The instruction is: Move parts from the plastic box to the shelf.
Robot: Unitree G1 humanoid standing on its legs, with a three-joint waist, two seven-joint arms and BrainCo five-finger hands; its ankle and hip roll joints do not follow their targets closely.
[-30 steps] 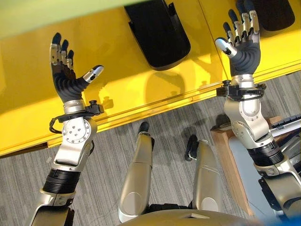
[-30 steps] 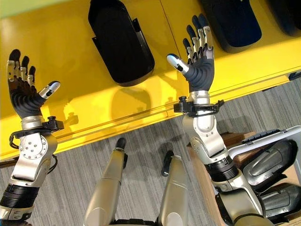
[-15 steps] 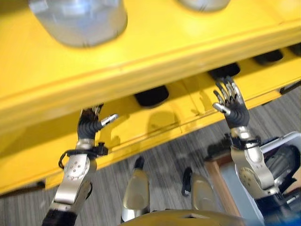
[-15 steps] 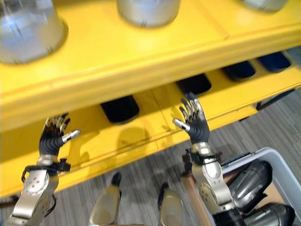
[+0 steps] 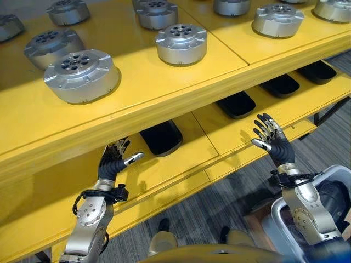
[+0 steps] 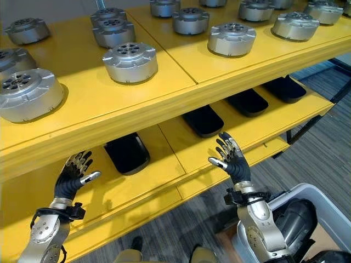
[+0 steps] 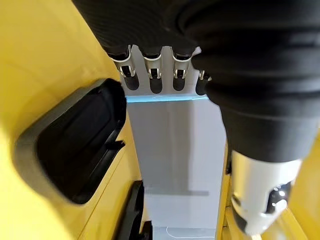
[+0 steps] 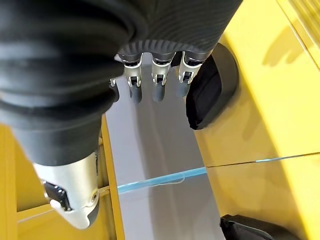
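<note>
Here both hands, left hand (image 5: 112, 161) and right hand (image 5: 271, 141), are spread empty before the lower shelf (image 5: 181, 159); the parts (image 6: 299, 219) lie in the box (image 6: 329, 200) beside the right arm, nearer that hand.

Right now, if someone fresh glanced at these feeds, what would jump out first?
The bright yellow shelf, its top level lined with silver disc-shaped parts and its lower level with black curved parts. Next, both hands raised open and empty before the lower level: left hand near the black part there, right hand further right. A grey plastic box holding dark parts sits lower right.
</note>
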